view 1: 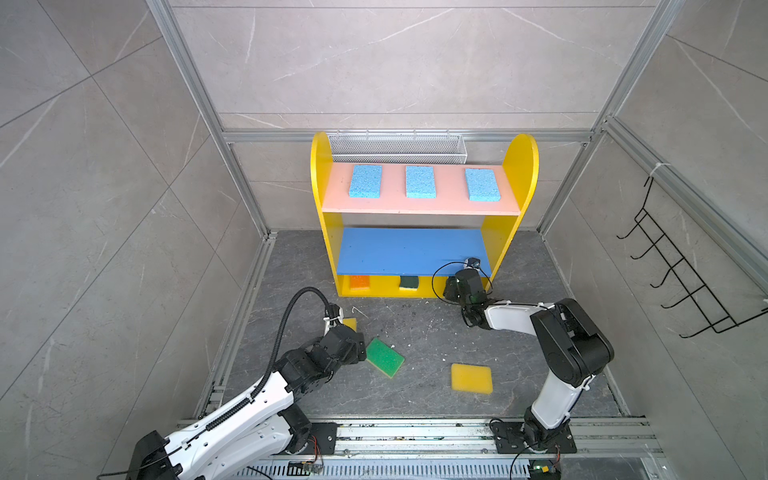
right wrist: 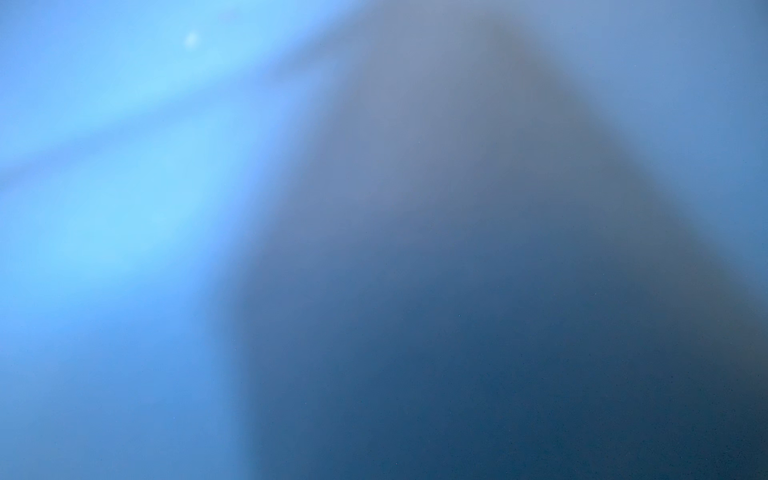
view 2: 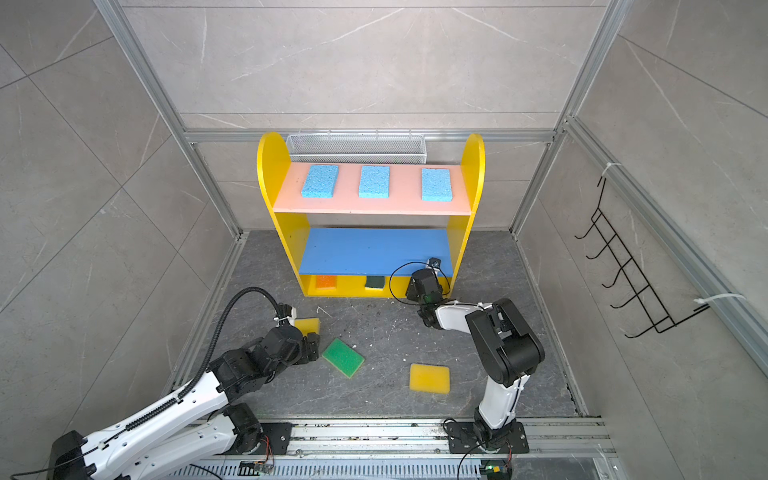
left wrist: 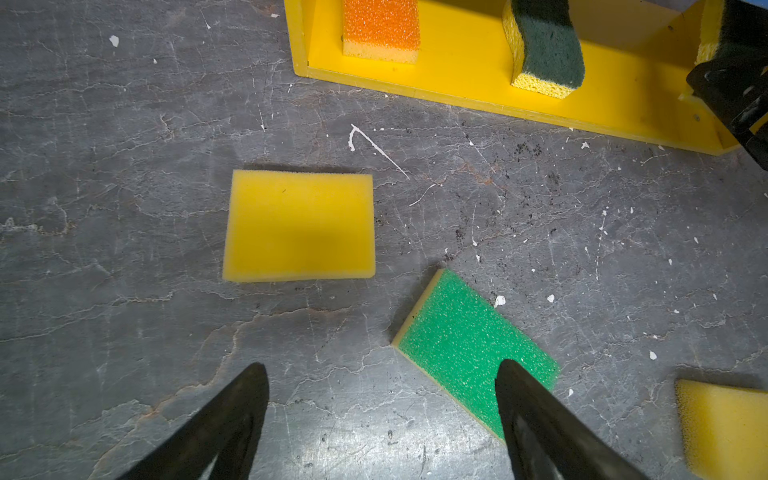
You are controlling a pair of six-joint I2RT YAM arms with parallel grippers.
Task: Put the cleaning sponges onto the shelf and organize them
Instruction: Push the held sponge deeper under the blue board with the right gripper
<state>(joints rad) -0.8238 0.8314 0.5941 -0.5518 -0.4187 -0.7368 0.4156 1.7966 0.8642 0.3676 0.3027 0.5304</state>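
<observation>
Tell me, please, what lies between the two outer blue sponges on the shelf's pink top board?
A third blue sponge lies flat on the pink board between them, apart from both, with bare board on either side. Both top views show this.

The little yellow shelf (view 1: 322, 178) stands upright at the back, with a pink top board, blue middle and yellow bottom. Three light blue sponges (view 1: 365, 181) (view 1: 420, 181) (view 1: 482, 185) lie flat in a spaced row up top. The bottom tier has the orange sponge (view 1: 359, 282) on the left and a dark-green wavy scourer (view 1: 409, 282) mid-way. Out on the counter, the bright green sponge (view 1: 385, 357) sits skewed. One yellow sponge (view 1: 471, 378) lies to its right, and the other yellow sponge (left wrist: 299, 226) just behind it on the left.
</observation>
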